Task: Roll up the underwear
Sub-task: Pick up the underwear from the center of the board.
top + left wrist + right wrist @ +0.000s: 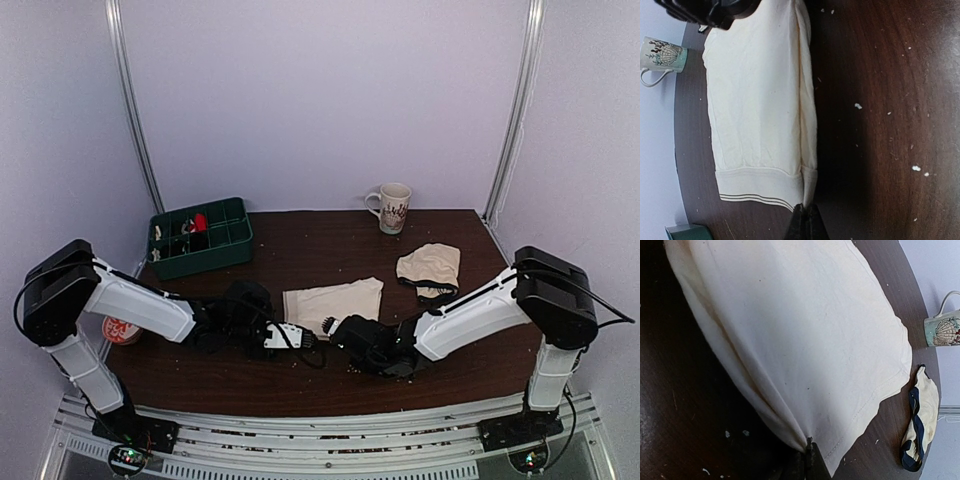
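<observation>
Your left gripper (805,212) has its jaws pressed together on the near folded edge of the cream underwear (335,298), beside the ribbed, striped waistband. Your right gripper (809,446) is pinched tight on the same edge at the other end, and the cloth puckers into its tips. The underwear is soft matte cotton, folded into a flat rectangle mid-table. The wooden table (300,235) is dark, glossy and crumb-speckled. A second cream garment (430,265) with navy trim lies just to the right, apart. A printed mug (392,207) stands at the far edge and a green compartment tray (205,260) at the far left.
</observation>
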`<state>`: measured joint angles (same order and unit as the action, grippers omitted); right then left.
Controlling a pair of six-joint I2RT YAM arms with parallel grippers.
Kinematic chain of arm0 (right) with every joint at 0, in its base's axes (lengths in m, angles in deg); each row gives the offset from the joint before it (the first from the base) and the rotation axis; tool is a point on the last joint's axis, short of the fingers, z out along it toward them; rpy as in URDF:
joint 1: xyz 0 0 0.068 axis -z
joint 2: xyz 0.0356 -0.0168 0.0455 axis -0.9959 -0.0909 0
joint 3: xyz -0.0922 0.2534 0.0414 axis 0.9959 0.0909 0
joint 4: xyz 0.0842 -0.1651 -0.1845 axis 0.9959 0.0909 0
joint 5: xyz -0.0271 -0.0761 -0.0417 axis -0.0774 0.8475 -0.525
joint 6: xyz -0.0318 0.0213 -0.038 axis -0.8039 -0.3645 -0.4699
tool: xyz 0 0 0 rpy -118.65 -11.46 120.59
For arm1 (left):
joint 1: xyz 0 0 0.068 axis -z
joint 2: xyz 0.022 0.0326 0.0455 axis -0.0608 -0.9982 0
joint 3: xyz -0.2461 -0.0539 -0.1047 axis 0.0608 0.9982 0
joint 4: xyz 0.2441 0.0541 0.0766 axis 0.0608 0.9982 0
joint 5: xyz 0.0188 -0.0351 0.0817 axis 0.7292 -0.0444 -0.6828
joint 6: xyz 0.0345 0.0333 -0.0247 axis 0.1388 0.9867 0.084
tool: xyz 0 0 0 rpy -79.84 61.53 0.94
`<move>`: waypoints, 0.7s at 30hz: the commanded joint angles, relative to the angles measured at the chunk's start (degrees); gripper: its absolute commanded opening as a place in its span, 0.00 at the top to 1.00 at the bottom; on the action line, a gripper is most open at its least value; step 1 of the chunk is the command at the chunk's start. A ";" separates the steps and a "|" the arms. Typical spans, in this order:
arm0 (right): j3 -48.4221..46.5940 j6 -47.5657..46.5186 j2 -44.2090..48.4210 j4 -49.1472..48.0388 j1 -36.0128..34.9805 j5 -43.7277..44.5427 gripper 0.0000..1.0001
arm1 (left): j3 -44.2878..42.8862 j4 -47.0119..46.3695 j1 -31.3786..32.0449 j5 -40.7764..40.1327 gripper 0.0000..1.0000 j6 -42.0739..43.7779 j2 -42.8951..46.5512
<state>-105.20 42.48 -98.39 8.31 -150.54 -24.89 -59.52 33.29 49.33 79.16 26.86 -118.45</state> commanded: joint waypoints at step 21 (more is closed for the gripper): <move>-13.20 -0.90 5.83 23.25 -0.56 -9.70 1.00 | -3.48 17.80 -2.44 10.14 1.00 4.62 9.42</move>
<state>-115.48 43.27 -92.23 29.87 -151.74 -38.88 -60.40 51.17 48.70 88.52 31.83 -110.75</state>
